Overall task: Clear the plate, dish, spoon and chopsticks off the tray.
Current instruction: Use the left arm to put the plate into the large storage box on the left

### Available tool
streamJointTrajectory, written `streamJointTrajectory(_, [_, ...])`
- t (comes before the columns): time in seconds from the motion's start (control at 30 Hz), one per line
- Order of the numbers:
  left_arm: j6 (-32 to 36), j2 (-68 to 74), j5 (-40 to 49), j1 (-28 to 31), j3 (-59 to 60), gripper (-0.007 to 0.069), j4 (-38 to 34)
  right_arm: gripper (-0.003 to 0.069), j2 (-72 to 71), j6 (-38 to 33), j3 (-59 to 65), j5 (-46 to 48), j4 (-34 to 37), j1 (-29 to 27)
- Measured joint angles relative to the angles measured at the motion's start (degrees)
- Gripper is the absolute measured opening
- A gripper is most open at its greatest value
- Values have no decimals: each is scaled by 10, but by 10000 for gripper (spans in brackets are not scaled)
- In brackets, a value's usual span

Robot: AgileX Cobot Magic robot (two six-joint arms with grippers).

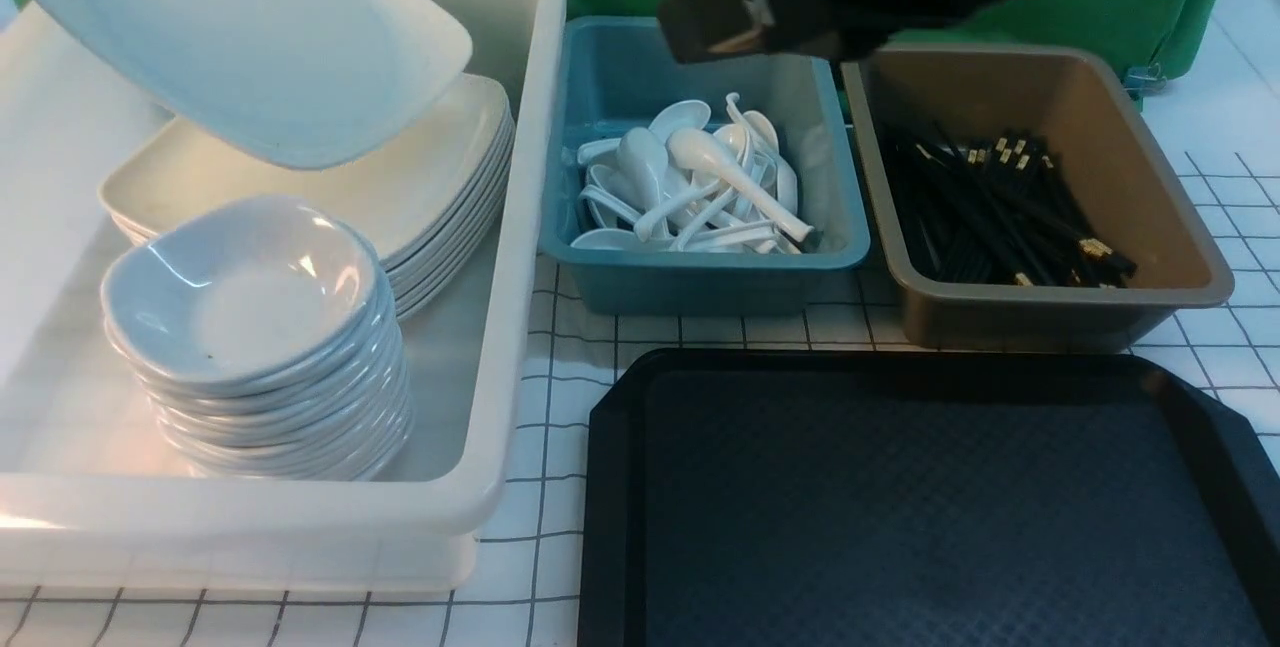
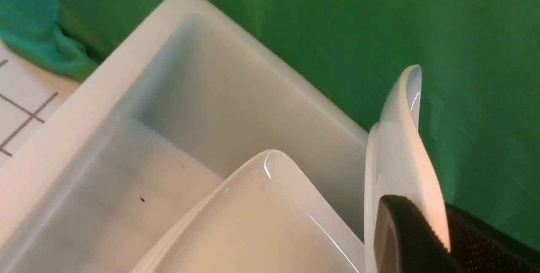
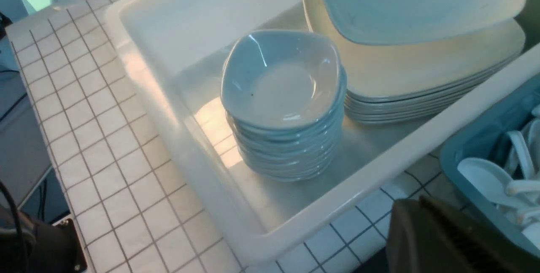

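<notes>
The tiled surface [image 1: 560,527] is covered largely by the black tray [image 1: 620,487] and the white tub [image 1: 500,487]. Nothing is seen on the visible part of the tray, so the clearing is judged nearly done.

The plate [image 1: 250,37] is held in the air above the plate stack [image 1: 420,187] inside the white tub. It is tilted steeply, with its low edge just over the stack and its high edge toward the robot's left. As a rounded square, it shows no clear long axis. It is judged stiff, glossy, slippery and breakable, so the raised rim is the sensible place to hold it, and a gentle, flat lowering is called for.

A dish stack [image 1: 260,327] stands nearer in the same tub. Spoons [image 1: 700,187] are heaped in the teal tub [image 1: 700,277], and chopsticks [image 1: 1000,207] lie in the brown tub [image 1: 1050,322].

The left tool [image 2: 426,243] is pinched on the plate's rim, with one pad on each face. The right tool [image 1: 740,22] hangs over the teal tub; it is pressed together.
</notes>
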Motion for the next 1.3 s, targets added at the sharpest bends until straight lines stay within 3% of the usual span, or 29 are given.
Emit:
streamJointTrajectory(0.13, [29,33,-5,0,0,20,-37,-1,26,5,-31,18,-1,9])
streamJointTrajectory(0.47, [39,76,2,0,0,23,-27,0,28,8,-36,26,-1,15])
streamJointTrajectory(0.6, [28,90,7,0,0,88,15,0,28,23,-36,27,-1,15])
streamJointTrajectory(0.93, [-58,98,56,1,0,435,211,0,28,38,-36,27,-1,15])
streamJointTrajectory(1.17, [-79,67,73,1,-1,480,264,5,28,57,-36,27,-2,15])
streamJointTrajectory(1.27, [-82,46,74,1,-1,468,267,6,28,62,-36,33,-2,15])
streamJointTrajectory(1.3, [-82,28,79,-1,-1,433,266,6,28,64,-36,37,-4,15])
